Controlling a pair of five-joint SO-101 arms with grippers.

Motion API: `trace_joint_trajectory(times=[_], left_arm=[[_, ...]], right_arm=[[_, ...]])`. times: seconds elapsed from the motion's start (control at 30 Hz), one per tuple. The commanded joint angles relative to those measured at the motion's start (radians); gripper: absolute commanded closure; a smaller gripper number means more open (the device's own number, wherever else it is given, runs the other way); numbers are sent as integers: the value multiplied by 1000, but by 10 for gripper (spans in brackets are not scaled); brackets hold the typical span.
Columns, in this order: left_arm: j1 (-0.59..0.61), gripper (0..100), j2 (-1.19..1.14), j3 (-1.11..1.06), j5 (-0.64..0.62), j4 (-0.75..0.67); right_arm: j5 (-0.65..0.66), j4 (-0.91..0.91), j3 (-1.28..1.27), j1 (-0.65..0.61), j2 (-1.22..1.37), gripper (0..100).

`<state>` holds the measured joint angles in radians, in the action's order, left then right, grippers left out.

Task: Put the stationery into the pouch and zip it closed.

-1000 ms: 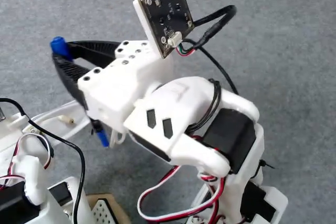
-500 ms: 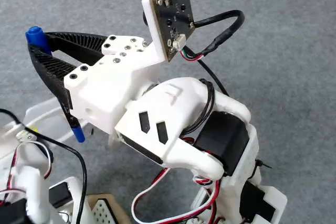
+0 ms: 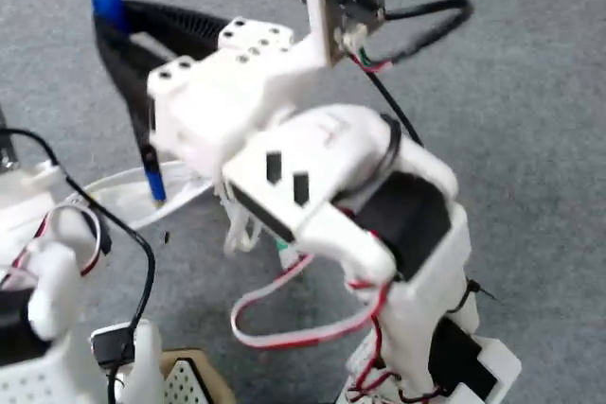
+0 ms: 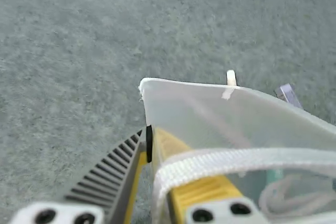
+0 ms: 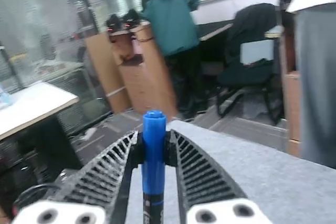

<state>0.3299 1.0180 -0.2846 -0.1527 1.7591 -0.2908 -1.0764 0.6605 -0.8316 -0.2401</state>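
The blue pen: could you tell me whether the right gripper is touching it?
Touching. The right wrist view shows the right gripper clamping the blue pen from both sides.

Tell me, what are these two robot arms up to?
They are packing stationery into a pouch. The right gripper clamps a blue pen near its cap and holds it tip down over the clear pouch on the grey table. The left gripper pinches the pouch's edge. Whether the pen's tip is inside the pouch is hard to tell. The pouch is not zipped.
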Motion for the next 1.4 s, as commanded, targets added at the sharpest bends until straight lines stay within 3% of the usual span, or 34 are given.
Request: trace_joint_trajectory(times=[0.0, 0.37, 0.63, 1.13, 1.37], left_arm=[[-35, 973, -72, 45, -5, 6], [-27, 973, -221, 47, -3, -2], [-27, 973, -227, 45, -5, -3], [-27, 973, -230, 44, -9, -23], [-27, 973, -232, 44, -9, -26]], right_arm=[[-6, 114, -90, 71, 33, 986], [-6, 408, -458, 97, 36, 986], [-6, 354, -469, 97, 30, 986], [-6, 302, -731, 94, -305, 986], [189, 227, -822, 12, -456, 986]])
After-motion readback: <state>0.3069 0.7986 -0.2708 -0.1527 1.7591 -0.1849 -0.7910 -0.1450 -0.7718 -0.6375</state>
